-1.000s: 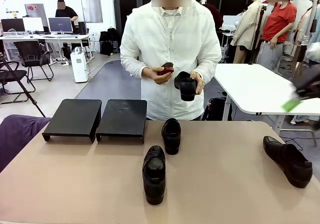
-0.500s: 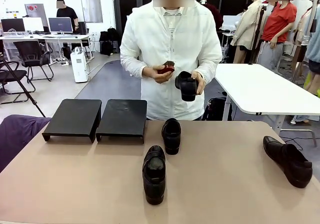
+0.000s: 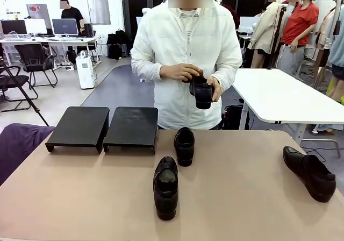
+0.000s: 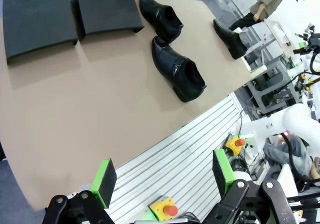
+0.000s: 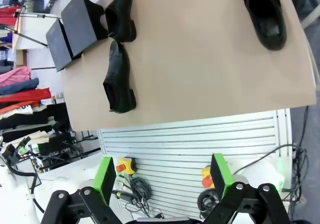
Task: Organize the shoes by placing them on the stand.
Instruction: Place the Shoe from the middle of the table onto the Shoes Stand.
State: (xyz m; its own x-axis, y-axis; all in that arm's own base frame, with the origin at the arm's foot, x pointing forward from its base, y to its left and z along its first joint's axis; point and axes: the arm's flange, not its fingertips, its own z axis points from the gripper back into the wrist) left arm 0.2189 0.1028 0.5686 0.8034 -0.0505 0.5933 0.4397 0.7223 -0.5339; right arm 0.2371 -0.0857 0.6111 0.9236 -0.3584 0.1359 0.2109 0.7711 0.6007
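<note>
Your left hand [image 4: 162,170] and right hand [image 5: 161,171] gape wide open and empty, well apart from the shoes [image 4: 177,70] on the table [image 4: 75,114].

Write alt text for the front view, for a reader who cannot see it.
A person in a white jacket stands at the far side of a tan table, holding a black shoe in one hand and a small brush against it in the other. Three more black shoes lie on it: near centre, just behind that, far right. Two empty black stands sit far left.

Shoes [image 3: 165,187] shiny black; stand [image 3: 79,123] matte black; table [image 3: 242,198] tan; jacket [image 3: 172,42] white.
</note>
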